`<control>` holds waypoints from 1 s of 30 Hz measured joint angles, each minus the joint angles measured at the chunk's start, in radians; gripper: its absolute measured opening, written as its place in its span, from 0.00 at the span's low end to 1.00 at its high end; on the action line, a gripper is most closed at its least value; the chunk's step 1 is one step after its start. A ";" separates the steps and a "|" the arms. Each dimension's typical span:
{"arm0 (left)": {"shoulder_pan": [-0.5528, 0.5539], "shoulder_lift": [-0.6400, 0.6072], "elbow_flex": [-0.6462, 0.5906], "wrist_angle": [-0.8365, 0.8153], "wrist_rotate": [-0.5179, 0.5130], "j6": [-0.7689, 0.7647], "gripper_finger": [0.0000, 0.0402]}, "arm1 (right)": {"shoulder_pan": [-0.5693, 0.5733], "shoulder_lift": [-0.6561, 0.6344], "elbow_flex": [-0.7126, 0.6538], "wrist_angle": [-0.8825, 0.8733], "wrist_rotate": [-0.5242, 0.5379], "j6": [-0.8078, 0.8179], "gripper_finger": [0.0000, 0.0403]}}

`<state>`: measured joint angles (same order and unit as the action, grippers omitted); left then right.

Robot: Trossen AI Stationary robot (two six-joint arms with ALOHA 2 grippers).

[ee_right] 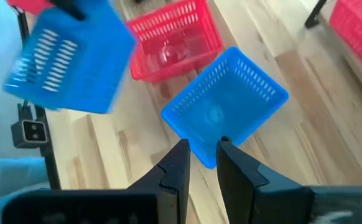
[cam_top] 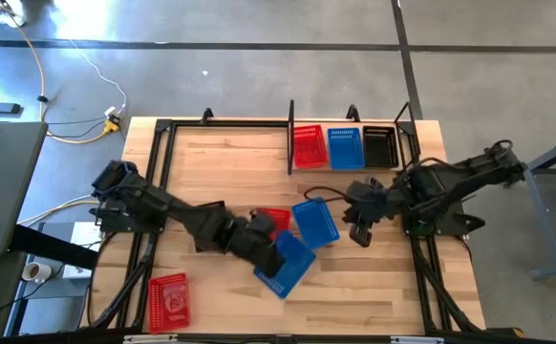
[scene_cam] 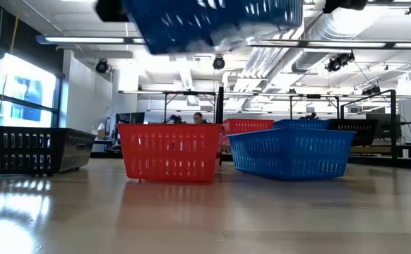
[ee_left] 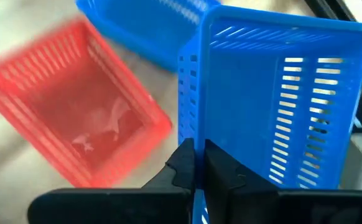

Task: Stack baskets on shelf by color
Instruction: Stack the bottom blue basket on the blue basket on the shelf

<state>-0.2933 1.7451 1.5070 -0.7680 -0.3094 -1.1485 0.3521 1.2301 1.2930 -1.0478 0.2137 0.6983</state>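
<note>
Left wrist view shows the left gripper (ee_left: pixel 199 163) pinched shut on the thin rim wall of a blue basket (ee_left: pixel 274 106), lifted clear of the table above a red basket (ee_left: pixel 75 118). It looks light, stiff and probably slippery, so the rim suits. The right gripper (ee_right: pixel 203 163) hangs slightly parted over another blue basket (ee_right: pixel 227 102), the shelf (cam_top: pixel 350 148) beyond.
</note>
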 joint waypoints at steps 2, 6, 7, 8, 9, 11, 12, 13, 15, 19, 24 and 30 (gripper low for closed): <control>0.036 0.000 0.010 0.001 -0.004 0.037 0.00 | 0.017 0.000 0.000 -0.001 0.023 -0.004 0.16; 0.102 0.000 0.033 0.000 -0.006 0.115 0.00 | 0.039 0.000 0.000 0.000 0.066 -0.002 0.17; 0.119 0.000 0.038 0.001 -0.007 0.131 0.00 | 0.043 0.000 0.000 0.000 0.075 -0.001 0.17; 0.135 0.000 0.043 0.002 -0.009 0.144 0.00 | 0.045 0.000 0.000 0.000 0.076 0.000 0.17; 0.151 0.000 0.047 0.002 -0.013 0.155 0.00 | 0.046 0.000 0.000 0.000 0.078 0.000 0.18; 0.188 0.000 0.052 0.001 -0.021 0.176 0.00 | 0.048 0.000 0.000 0.000 0.083 0.000 0.19; 0.206 0.000 0.053 0.002 -0.026 0.187 0.00 | 0.048 0.000 0.000 0.000 0.089 0.000 0.20; 0.224 0.000 0.053 0.002 -0.028 0.194 0.00 | 0.048 0.000 0.000 0.000 0.097 -0.002 0.21; 0.257 0.000 0.053 0.001 -0.033 0.210 0.00 | 0.048 0.000 0.000 0.003 0.113 -0.011 0.24; 0.310 0.000 0.053 0.003 -0.053 0.242 0.00 | 0.048 0.000 0.000 0.058 0.157 -0.099 0.31; 0.365 0.000 0.053 0.011 -0.070 0.263 0.00 | 0.041 0.000 0.000 0.209 0.162 -0.306 0.36; 0.406 0.000 0.053 0.019 -0.099 0.243 0.01 | 0.036 0.022 0.000 0.330 0.153 -0.533 0.36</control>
<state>0.1131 1.7454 1.5604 -0.7495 -0.4085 -0.9054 0.3880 1.2518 1.2934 -0.7179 0.3666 0.1656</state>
